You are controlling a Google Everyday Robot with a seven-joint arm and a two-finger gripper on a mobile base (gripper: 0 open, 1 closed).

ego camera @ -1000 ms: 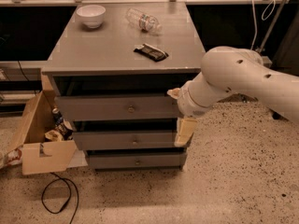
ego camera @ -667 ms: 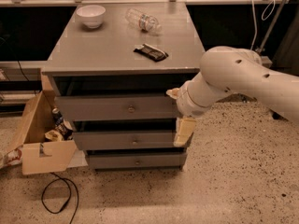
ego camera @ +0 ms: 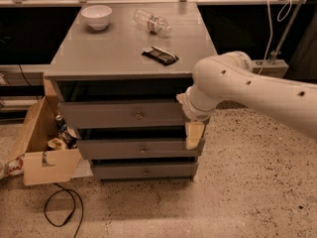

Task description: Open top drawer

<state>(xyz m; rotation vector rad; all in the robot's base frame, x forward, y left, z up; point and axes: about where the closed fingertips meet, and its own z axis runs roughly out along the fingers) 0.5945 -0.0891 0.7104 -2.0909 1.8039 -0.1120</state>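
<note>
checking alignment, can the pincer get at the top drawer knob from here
Probably yes: the pincer hangs at the right end of the top drawer, and nothing blocks its centre knob.

Gripper (ego camera: 192, 133), at the right front corner of the cabinet (ego camera: 119, 53), hides the right ends of the top drawer (ego camera: 119, 114) and middle drawer (ego camera: 133, 148). The white arm (ego camera: 257, 88) is cut off by the right edge. Contents of the cardboard box (ego camera: 47, 166) are too small to identify. Print on the dark wrapper (ego camera: 159, 55) is illegible.
</note>
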